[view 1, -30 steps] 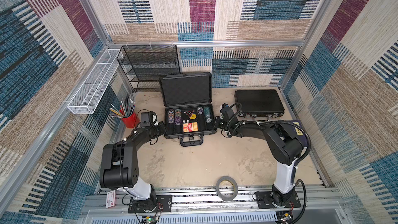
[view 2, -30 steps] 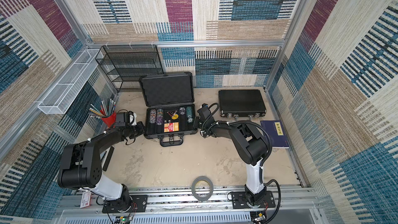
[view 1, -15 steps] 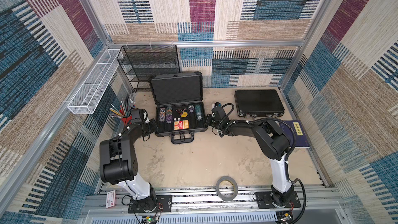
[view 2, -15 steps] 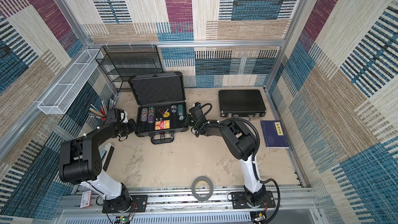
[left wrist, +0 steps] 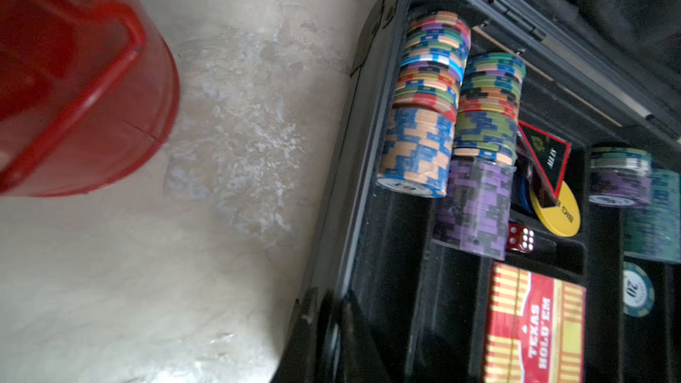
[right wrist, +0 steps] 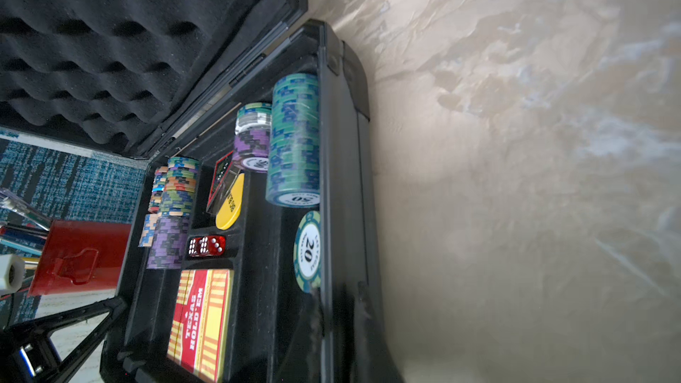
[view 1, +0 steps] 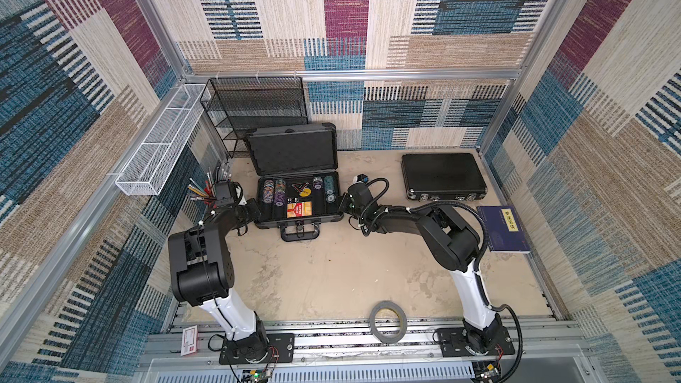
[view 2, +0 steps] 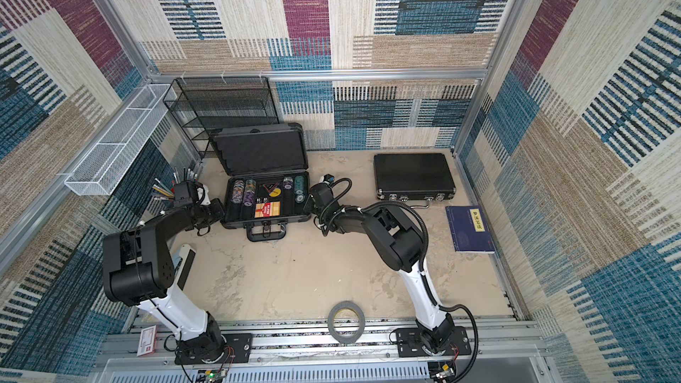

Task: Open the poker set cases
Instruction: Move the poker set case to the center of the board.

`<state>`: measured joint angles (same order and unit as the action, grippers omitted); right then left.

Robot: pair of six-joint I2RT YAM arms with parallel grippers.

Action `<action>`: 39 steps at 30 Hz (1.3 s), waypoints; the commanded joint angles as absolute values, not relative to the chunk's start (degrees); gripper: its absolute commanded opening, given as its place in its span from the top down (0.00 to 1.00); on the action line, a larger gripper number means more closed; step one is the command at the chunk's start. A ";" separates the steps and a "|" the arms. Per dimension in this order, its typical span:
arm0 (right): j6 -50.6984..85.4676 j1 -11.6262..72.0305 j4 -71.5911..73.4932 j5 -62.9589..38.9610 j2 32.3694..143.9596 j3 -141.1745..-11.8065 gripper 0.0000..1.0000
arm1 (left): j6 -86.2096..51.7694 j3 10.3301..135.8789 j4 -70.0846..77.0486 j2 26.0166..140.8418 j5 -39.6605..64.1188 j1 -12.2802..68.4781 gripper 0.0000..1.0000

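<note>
1. Left wrist view: the left claw (left wrist: 337, 329) sits at the lower centre of the frame. Its jaws are closed on the end wall of the larger grey case (left wrist: 344, 178). In a top view the right claw (view 1: 343, 205) is likewise closed on the opposite end wall.
2. Risk: the case is gripped at both ends by the two claws. An uneven push from either side would probably twist it or skid it across the counter (view 1: 331, 270).
3. Risk: the red pen cup (left wrist: 73, 86) fills the upper left of the left wrist frame, near the left claw. A sideways swing of that wrist could tip it and scatter the pens.
4. Risk: the grey case stands open at the centre of both top views, lid raised just in front of the black mesh rack (view 1: 258, 112). A jolt to the tray could drop the lid shut and undo this half of the task. The chip stacks (left wrist: 427, 105) lie loose in their slots and may spill.
5. Risk: the slim black case (view 1: 442, 175), at centre right in both top views, lies flat and closed, well apart from both claws. It is not yet opened. A closed claw pressing on its front latches may slide the light case backward instead of releasing them.
6. Risk: the blue book (view 1: 503, 228) lies near that case, beside the right arm's elbow. A reach by that arm could sweep it.
</note>
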<state>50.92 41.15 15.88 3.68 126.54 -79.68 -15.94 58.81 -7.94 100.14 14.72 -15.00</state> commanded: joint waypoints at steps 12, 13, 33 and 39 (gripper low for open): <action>61.25 46.79 15.80 -19.34 129.36 -83.05 0.99 | -19.14 62.22 -11.04 99.90 18.96 -15.20 0.78; 61.41 46.92 15.67 -19.68 129.48 -83.34 0.99 | -18.97 62.36 -11.33 99.64 18.59 -15.20 0.77; 63.14 46.65 15.37 -15.43 126.24 -80.13 0.74 | -19.62 58.70 -11.51 89.90 18.28 -13.10 0.62; 62.47 44.81 15.28 -13.40 123.83 -78.16 0.58 | -19.78 58.68 -11.60 87.33 18.47 -10.02 0.62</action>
